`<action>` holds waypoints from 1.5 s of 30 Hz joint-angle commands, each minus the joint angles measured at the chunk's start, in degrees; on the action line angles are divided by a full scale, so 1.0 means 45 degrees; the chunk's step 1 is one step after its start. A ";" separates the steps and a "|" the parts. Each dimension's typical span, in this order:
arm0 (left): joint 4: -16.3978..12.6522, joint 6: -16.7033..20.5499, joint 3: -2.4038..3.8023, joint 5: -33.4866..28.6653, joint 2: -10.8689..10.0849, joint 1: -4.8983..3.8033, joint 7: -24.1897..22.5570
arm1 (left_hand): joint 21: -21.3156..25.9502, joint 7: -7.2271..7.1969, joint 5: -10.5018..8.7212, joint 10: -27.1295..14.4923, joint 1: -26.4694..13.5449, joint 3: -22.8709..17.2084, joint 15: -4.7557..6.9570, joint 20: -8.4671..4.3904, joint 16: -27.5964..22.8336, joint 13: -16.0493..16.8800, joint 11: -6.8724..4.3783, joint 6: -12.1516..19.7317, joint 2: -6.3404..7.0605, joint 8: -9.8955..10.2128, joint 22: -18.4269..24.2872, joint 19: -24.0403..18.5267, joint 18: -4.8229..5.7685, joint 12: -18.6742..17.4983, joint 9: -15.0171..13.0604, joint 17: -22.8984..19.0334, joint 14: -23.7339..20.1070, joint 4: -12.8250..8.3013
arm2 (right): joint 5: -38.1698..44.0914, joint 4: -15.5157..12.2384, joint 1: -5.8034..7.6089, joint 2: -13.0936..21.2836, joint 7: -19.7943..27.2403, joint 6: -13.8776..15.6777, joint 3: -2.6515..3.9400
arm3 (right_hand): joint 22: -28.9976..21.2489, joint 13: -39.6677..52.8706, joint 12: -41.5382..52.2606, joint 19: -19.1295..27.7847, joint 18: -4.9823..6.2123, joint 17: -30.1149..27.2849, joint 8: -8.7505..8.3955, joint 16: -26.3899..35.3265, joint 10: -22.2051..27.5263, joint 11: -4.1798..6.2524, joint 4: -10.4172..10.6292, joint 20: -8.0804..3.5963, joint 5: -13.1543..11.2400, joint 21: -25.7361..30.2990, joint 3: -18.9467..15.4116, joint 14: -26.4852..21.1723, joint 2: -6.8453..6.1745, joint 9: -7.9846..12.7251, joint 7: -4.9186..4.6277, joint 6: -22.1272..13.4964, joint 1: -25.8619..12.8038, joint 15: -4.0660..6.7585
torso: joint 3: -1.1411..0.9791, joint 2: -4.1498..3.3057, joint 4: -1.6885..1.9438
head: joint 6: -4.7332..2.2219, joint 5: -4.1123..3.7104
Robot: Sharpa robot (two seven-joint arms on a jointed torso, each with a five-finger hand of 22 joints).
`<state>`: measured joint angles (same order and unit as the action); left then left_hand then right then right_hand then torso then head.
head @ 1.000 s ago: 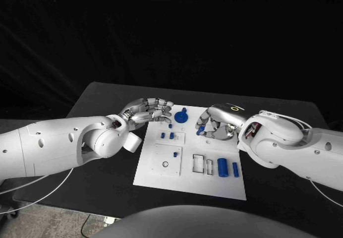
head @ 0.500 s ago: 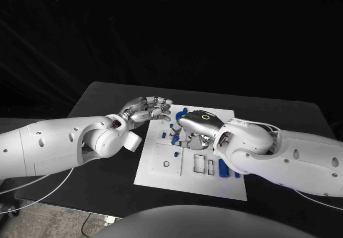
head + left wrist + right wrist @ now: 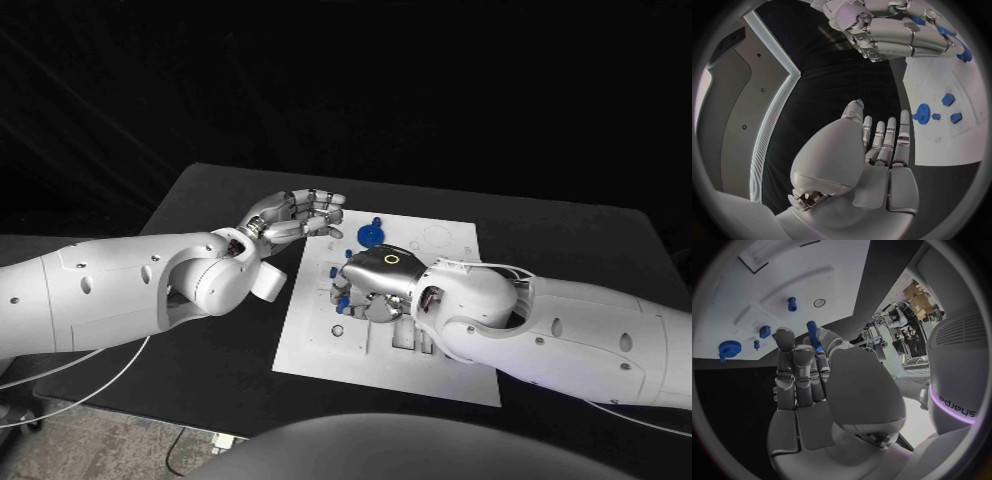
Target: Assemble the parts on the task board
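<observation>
Since a second ago, my right hand [image 3: 378, 287] has swung from the upper right part of the task board [image 3: 459, 372] leftward across it, and it now hovers over the board's left-centre in the head view. It pinches a blue peg [image 3: 813, 336] between thumb and fingers, as the right wrist view shows. The peg's long axis runs roughly along the fingers, its free end pointing toward the board. My left hand [image 3: 296, 217] has barely shifted; it hangs off the board's upper left corner, fingers loosely curled and apart, holding nothing.

What matters next, I judge, is the small round hole [image 3: 336, 330] low on the left of the board: it lies just below and left of my right hand in the head frame, so the peg must travel a little that way and stand upright. My right hand is far nearer to it. A blue gear [image 3: 369, 235] stands near the board's top edge, between the two hands.
</observation>
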<state>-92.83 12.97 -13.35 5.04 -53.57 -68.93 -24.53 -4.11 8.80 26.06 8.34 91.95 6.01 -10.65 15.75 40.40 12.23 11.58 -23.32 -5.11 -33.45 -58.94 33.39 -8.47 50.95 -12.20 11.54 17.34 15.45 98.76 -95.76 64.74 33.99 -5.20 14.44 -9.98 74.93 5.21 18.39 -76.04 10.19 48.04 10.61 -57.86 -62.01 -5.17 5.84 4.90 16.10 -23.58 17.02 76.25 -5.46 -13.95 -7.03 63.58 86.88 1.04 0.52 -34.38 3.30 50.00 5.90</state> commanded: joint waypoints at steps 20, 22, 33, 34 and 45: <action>0.0181 -0.0113 0.0007 0.0019 0.0129 0.0030 -0.0104 | 0.0026 0.0276 -0.0988 -0.0365 -0.0381 0.0566 -0.0091 0.0073 0.0375 -0.0227 0.0172 0.0687 -0.0066 -0.0771 0.0033 -0.0031 -0.0172 0.0471 0.0063 -0.0129 -0.0117 0.0126 | -0.0010 0.0716 -0.0870 -0.0491 0.0190 -0.0363 0.0030 | 0.0629 0.0026 -0.0038 0.0092 -0.0200 -0.0035 -0.0098 0.0099 -0.0496 0.0343 -0.0110 0.0003 0.0058 0.0101 0.0045 -0.0097 -0.0056 0.0001 -0.0022 -0.0129 0.0072 -0.0051 | 0.0014 0.0011 0.0011 | -0.0001 -0.0062; 0.0200 -0.0130 0.0007 0.0019 0.0126 0.0054 -0.0098 | 0.0026 0.0267 -0.0936 -0.0386 -0.0339 0.0565 -0.0104 0.0076 0.0390 -0.0243 0.0188 0.0724 -0.0089 -0.0812 0.0035 -0.0024 -0.0168 0.0493 0.0070 -0.0138 -0.0123 0.0087 | -0.0045 0.0718 -0.0889 -0.0490 0.0194 -0.0330 0.0032 | 0.0629 0.0026 -0.0042 0.0094 -0.0200 -0.0033 -0.0103 0.0099 -0.0496 0.0342 -0.0115 0.0003 0.0057 0.0101 0.0048 -0.0097 -0.0057 0.0001 -0.0024 -0.0135 0.0075 -0.0051 | 0.0012 0.0013 0.0011 | -0.0001 -0.0067; 0.0214 -0.0333 0.0007 0.0019 0.0145 0.0108 -0.0026 | 0.0023 0.0410 -0.0656 -0.0431 -0.0234 0.0567 -0.0109 0.0082 0.0459 -0.0310 0.0151 0.0730 -0.0227 -0.1033 0.0039 0.0003 -0.0156 0.0603 0.0091 -0.0178 -0.0145 -0.0003 | -0.0076 0.0720 -0.0924 -0.0602 0.0135 -0.0308 0.0045 | 0.0631 0.0044 -0.0040 0.0108 -0.0200 -0.0024 -0.0127 0.0099 -0.0573 0.0352 -0.0166 0.0000 0.0054 0.0085 0.0079 -0.0093 -0.0050 -0.0018 -0.0031 -0.0145 0.0095 -0.0049 | 0.0012 0.0020 0.0006 | -0.0001 -0.0061; 0.0217 -0.0359 0.0007 0.0019 0.0151 0.0110 -0.0019 | 0.0023 0.0411 -0.0619 -0.0434 -0.0227 0.0565 -0.0113 0.0083 0.0466 -0.0317 0.0156 0.0733 -0.0246 -0.1050 0.0040 0.0006 -0.0155 0.0613 0.0095 -0.0182 -0.0145 -0.0008 | -0.0068 0.0732 -0.0926 -0.0615 0.0065 -0.0349 0.0046 | 0.0631 0.0044 -0.0040 0.0108 -0.0200 -0.0024 -0.0127 0.0099 -0.0573 0.0352 -0.0166 0.0000 0.0054 0.0085 0.0079 -0.0093 -0.0050 -0.0018 -0.0031 -0.0145 0.0095 -0.0049 | 0.0011 0.0017 0.0004 | -0.0001 -0.0065; 0.0235 -0.0480 0.0007 0.0019 0.0177 0.0125 0.0018 | 0.0020 0.0424 -0.0388 -0.0453 -0.0186 0.0549 -0.0141 0.0092 0.0512 -0.0367 0.0178 0.0726 -0.0373 -0.1151 0.0041 0.0026 -0.0143 0.0670 0.0131 -0.0207 -0.0146 -0.0024 | 0.0131 0.0904 -0.0947 -0.0707 -0.0252 -0.0597 0.0049 | 0.0562 0.0056 -0.0085 0.0246 -0.0153 -0.0191 -0.0178 0.0263 -0.0573 0.0337 -0.0249 0.0001 0.0076 0.0449 0.0117 -0.0206 -0.0074 -0.0038 -0.0051 -0.0182 0.0115 -0.0059 | 0.0006 0.0005 0.0006 | -0.0001 -0.0026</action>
<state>-91.74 12.25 -13.35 5.04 -52.88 -68.39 -24.16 -4.12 8.37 24.07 6.62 91.05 8.51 -10.84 15.75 42.38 10.63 12.31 -20.36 -6.19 -38.29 -58.83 33.39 -8.48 53.73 -11.68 10.67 16.75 15.77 98.52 -92.00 60.65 30.77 -5.22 12.79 -9.66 74.91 5.39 18.12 -75.41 10.18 47.10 9.95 -56.97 -62.41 -5.57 4.98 4.91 16.22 -21.73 17.58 75.61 -5.98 -14.10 -7.35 63.04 86.81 0.83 0.56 -34.32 3.35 50.00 5.66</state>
